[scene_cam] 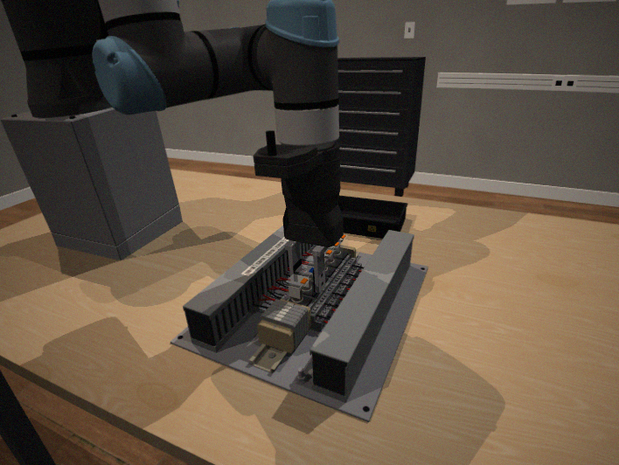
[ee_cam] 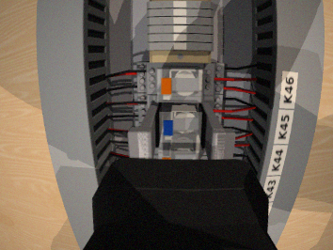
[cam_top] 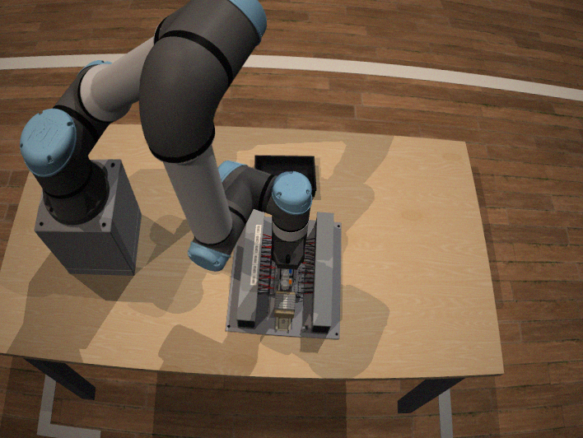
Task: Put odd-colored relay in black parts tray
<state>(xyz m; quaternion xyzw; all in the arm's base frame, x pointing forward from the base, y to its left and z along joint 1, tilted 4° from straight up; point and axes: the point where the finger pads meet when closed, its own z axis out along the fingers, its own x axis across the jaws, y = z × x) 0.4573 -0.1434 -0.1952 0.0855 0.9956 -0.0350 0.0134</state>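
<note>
My pincer (scene_cam: 306, 250) is down in the middle row of the relay panel (scene_cam: 395, 320), clamped on the blue-button relay (ee_cam: 178, 130), the odd 1 among orange buttons. My fingers (scene_cam: 318, 260) stand either side of its body so I can draw it straight up, I reckon. It sits in its socket, next to an orange-button relay (ee_cam: 178, 84). The panel lies flat on the table (scene_cam: 525, 300), and since it's loose, a crooked pull could lift it. Behind it waits the black tray (scene_cam: 372, 214), just beyond the panel's far edge.
</note>
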